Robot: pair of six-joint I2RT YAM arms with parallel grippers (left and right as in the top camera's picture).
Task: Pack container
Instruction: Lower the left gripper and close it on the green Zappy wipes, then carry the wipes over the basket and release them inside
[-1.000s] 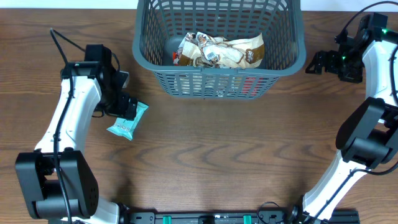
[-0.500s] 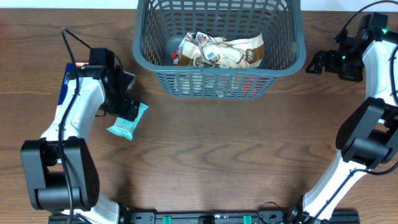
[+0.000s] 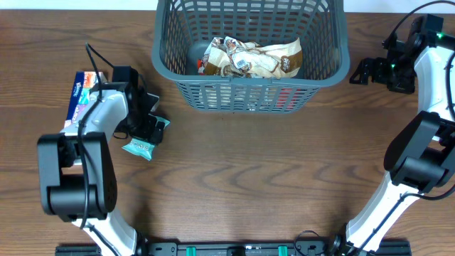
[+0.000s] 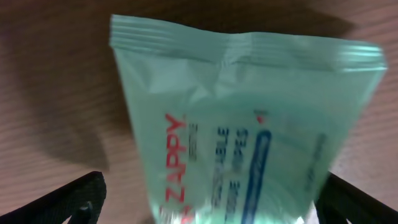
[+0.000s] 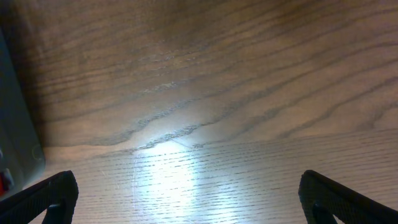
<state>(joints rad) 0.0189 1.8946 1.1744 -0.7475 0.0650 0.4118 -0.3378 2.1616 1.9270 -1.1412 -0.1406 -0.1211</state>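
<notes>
The container (image 3: 242, 92) is seen at the far middle of the table (image 3: 249, 178), with crumpled brown-and-white snack packs (image 3: 250, 58) lying on its floor. To the left of the container and nearer the front, a teal packet (image 4: 236, 118) is lying flat on the wood. The left gripper (image 3: 151, 126) is held low over it, fingers spread wide to either side of the packet; whether they are touching it cannot be told. Further left of the container, a blue-and-white pack (image 3: 79, 96) is partly hidden by the left arm. Just right of the container, the right gripper (image 3: 364, 71) is held with fingers spread, nothing between them, over bare wood.
</notes>
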